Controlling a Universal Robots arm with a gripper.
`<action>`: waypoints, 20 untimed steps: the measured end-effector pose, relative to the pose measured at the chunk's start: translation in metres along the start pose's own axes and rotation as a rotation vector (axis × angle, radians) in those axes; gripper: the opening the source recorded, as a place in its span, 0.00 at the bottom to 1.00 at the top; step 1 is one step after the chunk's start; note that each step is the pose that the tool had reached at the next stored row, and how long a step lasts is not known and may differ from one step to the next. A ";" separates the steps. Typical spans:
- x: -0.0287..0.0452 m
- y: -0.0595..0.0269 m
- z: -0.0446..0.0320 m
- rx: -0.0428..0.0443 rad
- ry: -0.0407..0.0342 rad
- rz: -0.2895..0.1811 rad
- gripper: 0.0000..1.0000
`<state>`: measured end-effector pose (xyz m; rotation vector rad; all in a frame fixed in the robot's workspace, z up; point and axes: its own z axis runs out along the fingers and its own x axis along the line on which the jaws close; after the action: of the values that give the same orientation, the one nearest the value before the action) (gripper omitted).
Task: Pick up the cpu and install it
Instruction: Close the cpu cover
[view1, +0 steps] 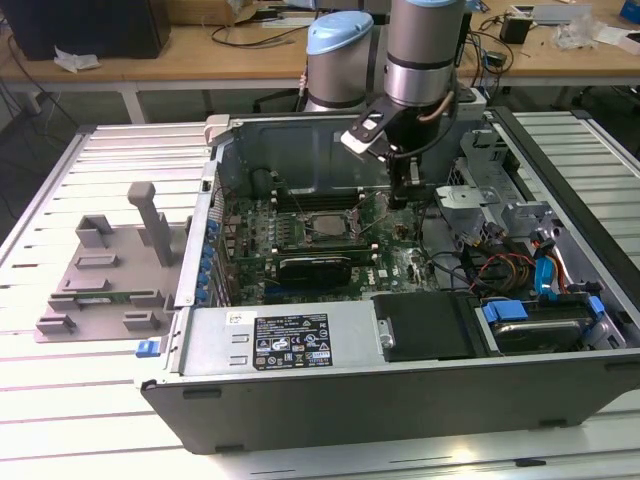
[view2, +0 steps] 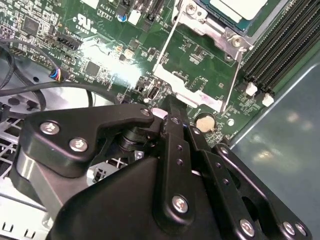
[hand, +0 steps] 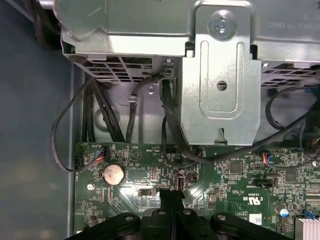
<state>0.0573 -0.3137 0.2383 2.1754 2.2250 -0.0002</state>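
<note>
Claw (view2: 170, 114), pressed together and empty, hangs low over the board (hand: 150, 175) just beside the mid-board socket (view2: 200, 20) where the cpu (view2: 240, 6) sits, so a sideways slip could snag the open plate (view2: 192, 92).

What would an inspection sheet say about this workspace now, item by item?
Surface: slatted metal table carrying an open computer case.
Job's things: cpu sits in the socket, silver top up.
Clutter: grey plastic tray beside the case, on the exterior view's left.
Grippers: gripper low over the motherboard, next to the socket; jaws look shut, nothing seen between them.
Cables: black cables run inside the case.
Surroundings: wooden benches behind the table.
</note>
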 end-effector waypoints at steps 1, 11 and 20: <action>0.0000 0.0000 0.0000 0.0001 -0.0002 0.000 0.11; 0.0007 -0.0094 -0.0001 -0.0022 0.0001 0.000 0.11; 0.0029 -0.0438 -0.0009 -0.0022 0.0001 0.000 0.11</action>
<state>0.0135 -0.3118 0.2382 2.1742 2.2241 0.0023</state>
